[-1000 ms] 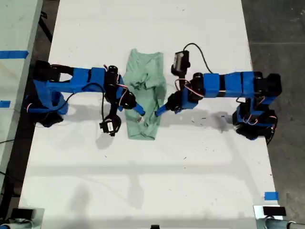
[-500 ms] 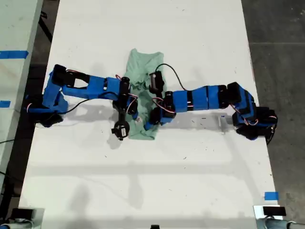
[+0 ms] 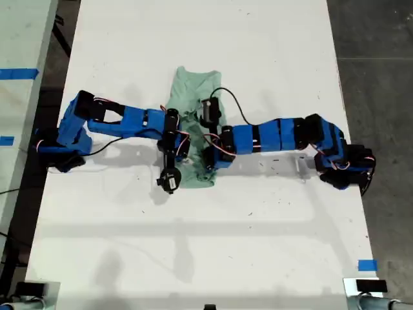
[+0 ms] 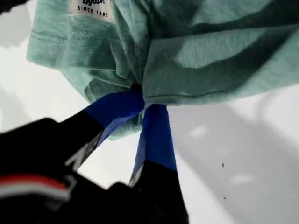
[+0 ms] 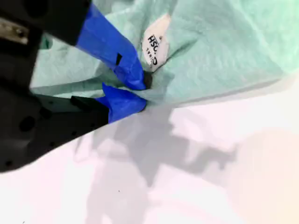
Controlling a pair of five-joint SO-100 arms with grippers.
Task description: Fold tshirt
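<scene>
pale mint-green soft cloth tshirt [image 3: 195, 110], bunched on white table [image 3: 258, 219]; my first gripper [image 4: 142, 103] and my second gripper [image 5: 141, 91] each clamped on its fabric.

A long white counter [image 3: 258, 245] stands on grey concrete floor [image 3: 381, 45]; blue tape [image 3: 367, 265] marks its edge.

Two blue printed arms, black servo blocks at the joints, thin red-and-white wires plus black cables looping along them, blue tapered fingers [image 4: 156, 135] on black mounts, black wrist cameras
</scene>
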